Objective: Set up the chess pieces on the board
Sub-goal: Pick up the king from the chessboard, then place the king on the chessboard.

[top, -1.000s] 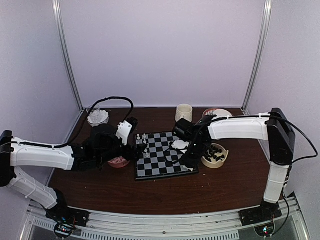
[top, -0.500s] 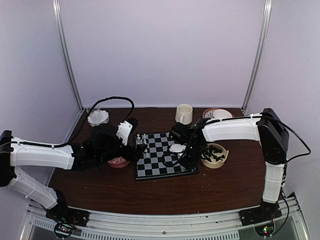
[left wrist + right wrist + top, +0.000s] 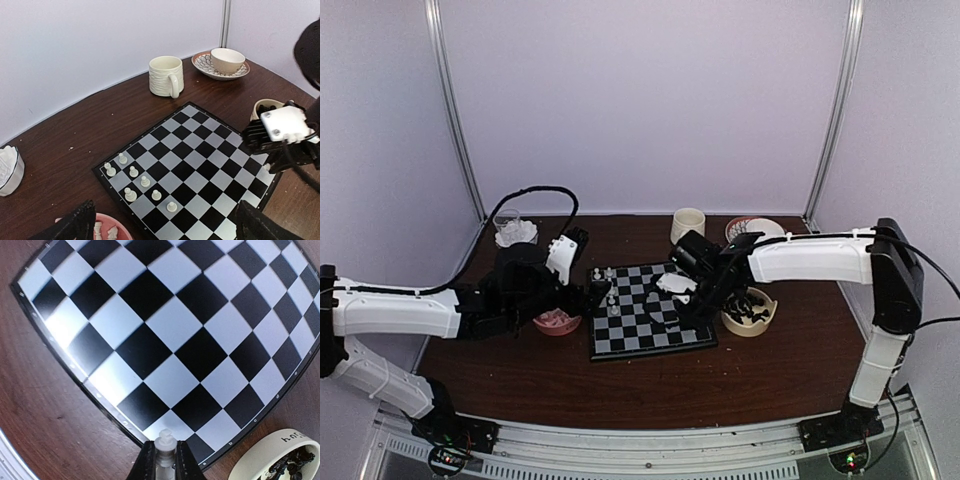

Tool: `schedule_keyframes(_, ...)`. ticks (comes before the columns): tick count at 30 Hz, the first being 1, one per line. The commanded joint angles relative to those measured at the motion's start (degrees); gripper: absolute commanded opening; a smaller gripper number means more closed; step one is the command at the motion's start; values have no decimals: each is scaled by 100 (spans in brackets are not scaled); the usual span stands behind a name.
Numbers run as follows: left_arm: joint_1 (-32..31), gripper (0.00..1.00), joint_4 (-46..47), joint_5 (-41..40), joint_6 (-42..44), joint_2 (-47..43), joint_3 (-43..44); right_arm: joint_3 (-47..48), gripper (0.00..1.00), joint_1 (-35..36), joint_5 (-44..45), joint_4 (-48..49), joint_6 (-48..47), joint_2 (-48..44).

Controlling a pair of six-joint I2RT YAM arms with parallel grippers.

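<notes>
The board (image 3: 642, 322) lies mid-table and fills the left wrist view (image 3: 200, 160) and the right wrist view (image 3: 165, 325). Several white chess pieces (image 3: 135, 172) stand in its left corner, also seen from above (image 3: 608, 285). My right gripper (image 3: 165, 460) is shut on a pale chess piece (image 3: 165, 442), held just above the board's near right corner (image 3: 692, 316). My left gripper (image 3: 165, 230) is open and empty. It hovers over the board's left edge (image 3: 592, 296), beside a pink bowl (image 3: 107, 232) with white pieces.
A cream bowl (image 3: 750, 312) of black pieces sits right of the board, seen also in the right wrist view (image 3: 280, 460). A cream mug (image 3: 687, 225) and a saucer with a bowl (image 3: 755, 228) stand behind. A glass dish (image 3: 516, 232) is back left. The pink bowl (image 3: 558, 322) is left of the board.
My left gripper has shifted a little to the left, onto the board's left edge. My right gripper has shifted slightly over the board's right side.
</notes>
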Motion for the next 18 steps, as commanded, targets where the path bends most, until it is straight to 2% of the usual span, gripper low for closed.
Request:
schedule_keyframes(1,338,97,-336,-101,-857,-127,217,-561,6,106,-365,1299,-10,-880)
schedule_keyframes(5,741,98,-761,21,-1543,-208,284,-1286,6,159,-359,2607,171,-1737)
schedule_keyframes(9,814,98,-615,20,-1653,-425,89,-2011,6,201,-228,4123,474,-2226)
schedule_keyframes(13,818,98,-544,-37,-1647,-479,24,-2351,6,282,-152,5264,938,-2129)
schedule_keyframes(18,819,98,-540,-77,-1646,-436,23,-2755,4,404,-106,6775,1103,-1554)
